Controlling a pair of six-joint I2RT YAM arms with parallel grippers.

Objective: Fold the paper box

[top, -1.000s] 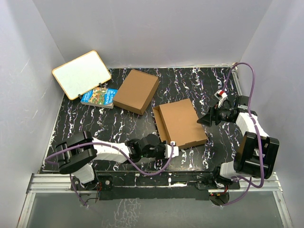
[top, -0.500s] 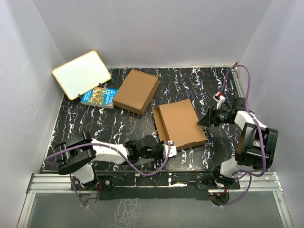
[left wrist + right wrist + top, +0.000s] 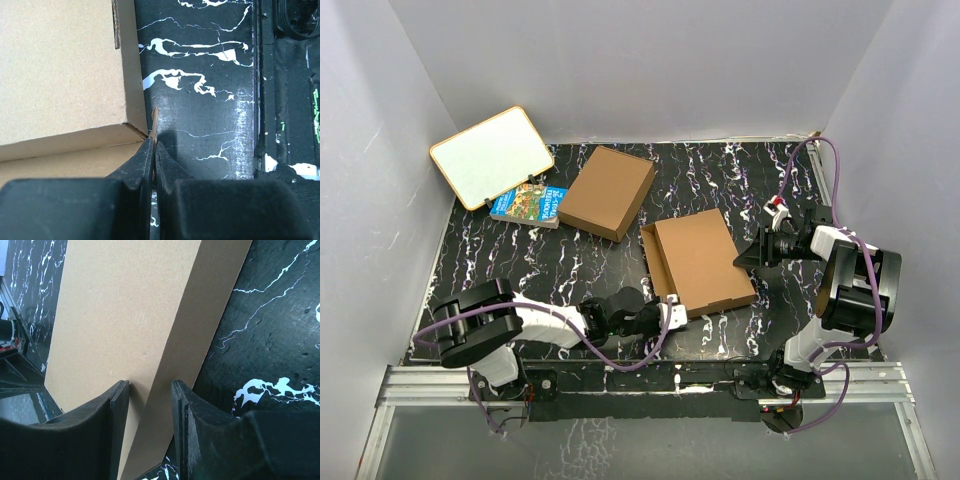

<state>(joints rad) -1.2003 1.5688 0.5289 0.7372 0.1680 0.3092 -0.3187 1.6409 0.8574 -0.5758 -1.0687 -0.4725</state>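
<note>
While the left claw is clenched on a thin cardboard tab that stands up at the near corner of the paper box, on the left arm's side, the right claw straddles the box's opposite, right-hand edge. One finger lies over the top panel and the other sits against the side wall. The jaws stand apart with cardboard between them, and it cannot be told whether they press on it. The box lies flat on the bench, top panel facing up, with a narrow flap open along its left side. The step in hand is judged to be the closing stage: one corner is pinched while the far edge is braced. The next move probably calls for the right claw to hold the box steady while the left claw steers the tab and side flap inward. This should be done without tearing the thin tab or dragging the box. The left arm lies low and nearly straight, reaching toward the box from its left along the near edge of the bench. The right arm is folded with its elbow raised to the right of the box, its forearm pointing at the box's right edge.
</note>
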